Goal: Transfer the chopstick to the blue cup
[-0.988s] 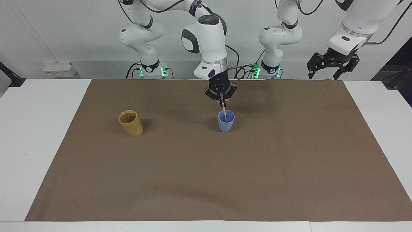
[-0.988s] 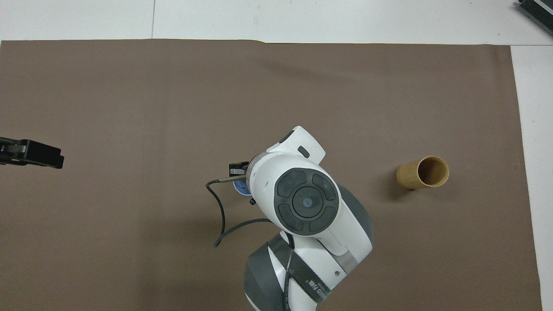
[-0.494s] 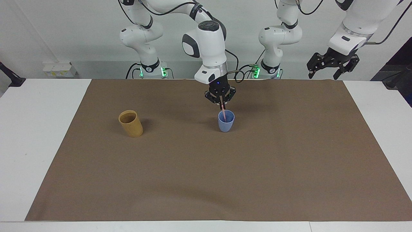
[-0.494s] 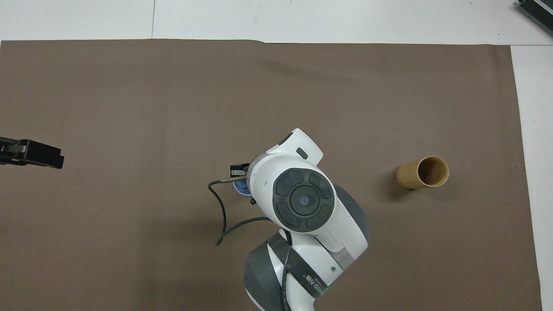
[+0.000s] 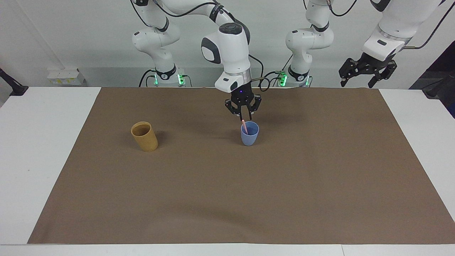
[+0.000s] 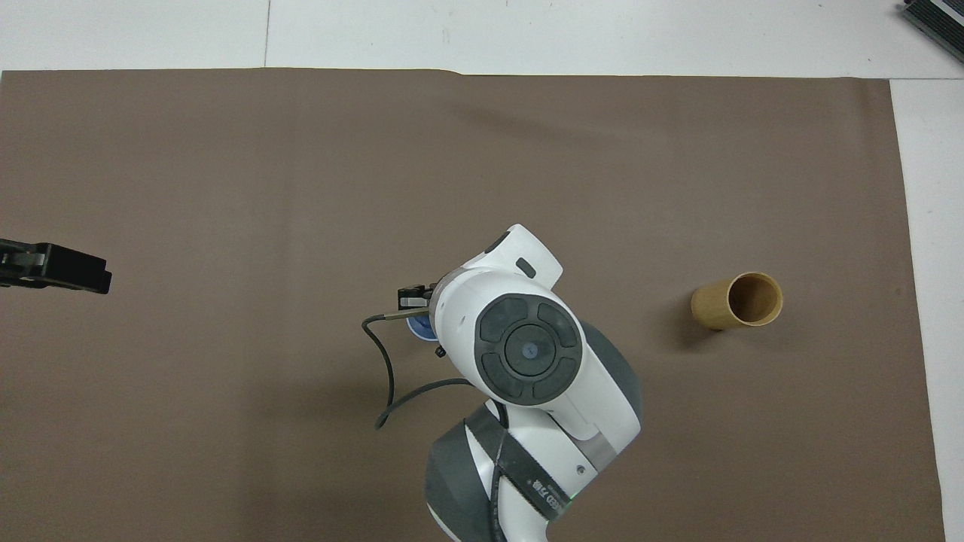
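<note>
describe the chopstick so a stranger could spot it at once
On the brown paper mat, find the small light-blue plastic cup under the right gripper. The thin pale-pink chopstick leans inside it, the only stick there; the mustard-yellow cup holds none.

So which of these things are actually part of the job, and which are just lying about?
Part of the job:
- chopstick, standing in the blue cup
- blue cup
- right gripper, just above the cup, fingers apart, off the chopstick

Just there:
- yellow cup, toward the right arm's end
- brown mat
- left gripper, waiting, open, at its own end
</note>
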Robot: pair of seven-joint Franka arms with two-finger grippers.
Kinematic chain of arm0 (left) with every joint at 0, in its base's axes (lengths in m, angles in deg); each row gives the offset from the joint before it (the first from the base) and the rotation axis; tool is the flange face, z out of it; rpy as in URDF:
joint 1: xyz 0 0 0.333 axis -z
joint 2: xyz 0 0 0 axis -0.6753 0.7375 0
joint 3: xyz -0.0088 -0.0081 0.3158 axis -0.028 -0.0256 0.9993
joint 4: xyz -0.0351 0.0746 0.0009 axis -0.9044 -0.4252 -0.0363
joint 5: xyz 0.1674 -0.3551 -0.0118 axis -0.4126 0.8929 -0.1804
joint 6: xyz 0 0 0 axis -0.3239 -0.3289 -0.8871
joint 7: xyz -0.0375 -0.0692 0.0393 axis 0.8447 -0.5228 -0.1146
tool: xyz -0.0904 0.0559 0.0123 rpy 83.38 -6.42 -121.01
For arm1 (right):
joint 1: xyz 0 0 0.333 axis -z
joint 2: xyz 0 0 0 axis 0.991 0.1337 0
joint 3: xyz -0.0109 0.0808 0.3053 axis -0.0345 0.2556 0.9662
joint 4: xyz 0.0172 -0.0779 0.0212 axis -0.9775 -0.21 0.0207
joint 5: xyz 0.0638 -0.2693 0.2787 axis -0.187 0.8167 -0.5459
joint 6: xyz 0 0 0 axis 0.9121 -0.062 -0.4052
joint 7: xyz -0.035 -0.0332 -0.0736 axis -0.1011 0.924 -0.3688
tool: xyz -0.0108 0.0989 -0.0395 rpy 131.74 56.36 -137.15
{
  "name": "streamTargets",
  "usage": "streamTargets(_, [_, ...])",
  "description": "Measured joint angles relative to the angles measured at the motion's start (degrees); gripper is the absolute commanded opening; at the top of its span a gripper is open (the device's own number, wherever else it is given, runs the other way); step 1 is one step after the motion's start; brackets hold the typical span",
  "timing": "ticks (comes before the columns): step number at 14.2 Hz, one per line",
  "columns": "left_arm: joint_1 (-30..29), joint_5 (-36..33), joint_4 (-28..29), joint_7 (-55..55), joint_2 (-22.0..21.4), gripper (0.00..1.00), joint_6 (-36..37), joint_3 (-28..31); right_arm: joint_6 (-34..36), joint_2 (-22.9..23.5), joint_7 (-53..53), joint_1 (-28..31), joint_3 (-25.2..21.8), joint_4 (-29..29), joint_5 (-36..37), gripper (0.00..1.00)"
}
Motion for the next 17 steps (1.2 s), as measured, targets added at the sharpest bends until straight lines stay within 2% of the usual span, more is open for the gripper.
streamTargets(1, [0.0, 0.0, 0.0, 0.0, 0.0, 1.00, 0.0, 0.0, 0.0, 0.0, 0.0, 0.0, 0.0, 0.0, 0.0, 0.92])
streamTargets(2, [0.0, 0.0, 0.0, 0.0, 0.0, 1.00, 0.0, 0.0, -0.1, 0.0, 0.0, 0.0, 0.0, 0.0, 0.0, 1.00])
streamTargets(9, [0.0, 0.0, 0.0, 0.0, 0.0, 1.00, 0.0, 0.0, 0.8, -1.6, 0.0, 1.3, -0.6, 2.2, 0.0, 1.00])
streamTargets(15, [0.0, 0.0, 0.0, 0.0, 0.0, 1.00, 0.0, 0.0, 17.0, -12.2, -0.5, 11.5, -0.9, 2.6, 0.0, 1.00])
streamTargets(17, [0.0, 0.0, 0.0, 0.0, 0.0, 1.00, 0.0, 0.0, 21.6, -15.2, -4.3, 16.4, -1.0, 2.6, 0.0, 1.00])
